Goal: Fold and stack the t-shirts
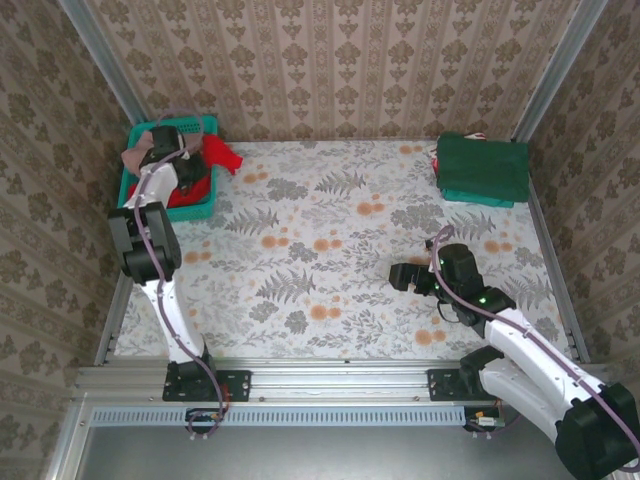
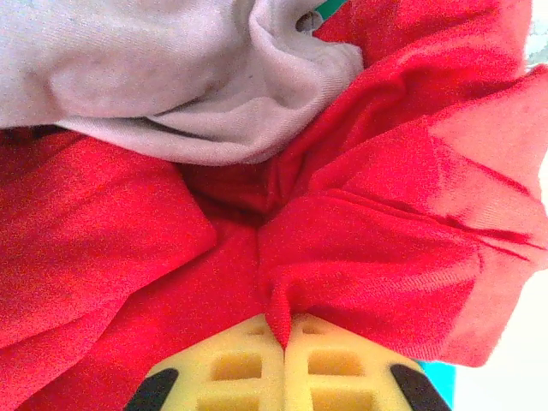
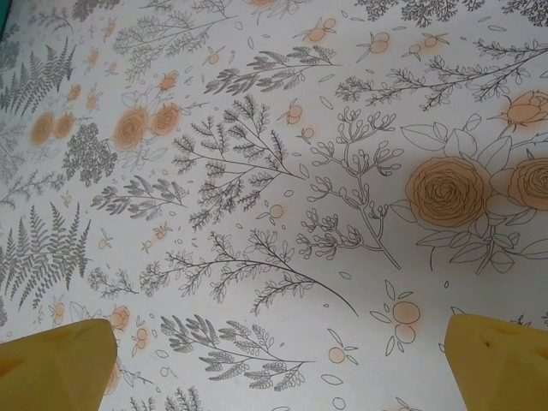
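The bright red t-shirt [image 2: 385, 240] lies crumpled in the teal basket [image 1: 205, 124], one part [image 1: 225, 156] hanging over the right rim. The dusty pink t-shirt [image 2: 154, 77] lies bunched on top of it toward the left [image 1: 146, 152]. My left gripper [image 2: 285, 332] is down in the basket [image 1: 186, 166], shut on a pinched fold of the red cloth. Dark green folded t-shirts [image 1: 483, 168] are stacked at the far right of the table. My right gripper [image 1: 402, 277] hovers open over bare tablecloth [image 3: 278, 342], its yellow fingertips [image 3: 60, 364] wide apart with nothing between them.
The floral tablecloth [image 1: 330, 250] covers the table between the basket and the green stack. Patterned walls close in the back and both sides. A sliver of teal basket wall [image 2: 438, 373] shows beside my left fingers.
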### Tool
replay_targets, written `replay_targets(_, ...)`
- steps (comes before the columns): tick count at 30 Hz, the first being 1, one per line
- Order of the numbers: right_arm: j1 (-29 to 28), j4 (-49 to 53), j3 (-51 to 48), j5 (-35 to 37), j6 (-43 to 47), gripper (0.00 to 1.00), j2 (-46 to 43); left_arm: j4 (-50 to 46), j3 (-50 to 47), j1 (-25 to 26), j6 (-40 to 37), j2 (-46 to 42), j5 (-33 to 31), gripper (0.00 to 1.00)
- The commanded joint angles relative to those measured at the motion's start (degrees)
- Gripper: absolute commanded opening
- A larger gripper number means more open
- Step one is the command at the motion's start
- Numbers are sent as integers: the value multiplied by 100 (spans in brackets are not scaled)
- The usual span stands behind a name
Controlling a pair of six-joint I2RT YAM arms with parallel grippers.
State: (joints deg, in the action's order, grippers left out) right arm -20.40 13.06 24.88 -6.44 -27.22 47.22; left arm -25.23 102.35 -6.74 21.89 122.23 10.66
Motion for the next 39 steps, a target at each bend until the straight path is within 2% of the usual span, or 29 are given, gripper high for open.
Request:
replay_targets(1, 17, 121, 76, -18, -64, 100, -196, -443, 530, 64, -100, -922, -80, 0)
replay_targets(4, 19, 156, 147, -12, -81, 100, -304, -662, 857, 192, -179, -1600, -289, 0)
replay_targets(7, 18, 249, 270, 635, -427, 100, -446, -949, 1232, 551, -401, -2257, -819, 0)
replay_targets(9, 11, -125, 254, 544, -468, 100, -574, -1022, 1386, 857, -521, -2697, -1046, 0)
replay_targets(12, 3, -619, 377, 138, -507, 100, -616, -724, 1395, 1356, -561, -3340, -919, 0)
replay_targets(20, 1, -624, 1005, -571, -441, 100, -386, 467, 1218, 3449, -1038, -4300, -940, 0)
replay_targets(22, 0, -815, 936, -829, -450, 100, -446, 661, 1149, 3674, -925, -4335, -943, 0)
replay_targets(25, -10, -938, 861, -1044, -422, 100, -511, 691, 918, 3742, -717, -4313, -1134, 0)
replay_targets(28, -17, -837, 762, -974, -362, 100, -530, 977, -265, 3607, -382, -4504, -1789, 0)
replay_targets(29, -16, -797, 710, -899, -362, 100, -517, 1158, -873, 3485, -80, -4592, -1944, 6)
replay_targets(31, -25, -661, 642, -689, -396, 100, -433, 1470, -1960, 3132, 336, -4645, -1738, 28)
replay_targets(32, -25, -542, 632, -562, -417, 100, -358, 1409, -2404, 2982, 551, -4594, -1694, 49)
replay_targets(33, -32, -402, 636, -454, -418, 99, -282, 1300, -2741, 2884, 757, -4534, -1709, 63)
replay_targets(36, -68, -127, 639, -359, -376, 96, 9, 1257, -3697, 2716, 939, -4298, -1695, 71)
replay_targets(39, -170, 114, 682, -348, -320, 89, 266, 950, -4151, 2695, 819, -4403, -1873, 74)
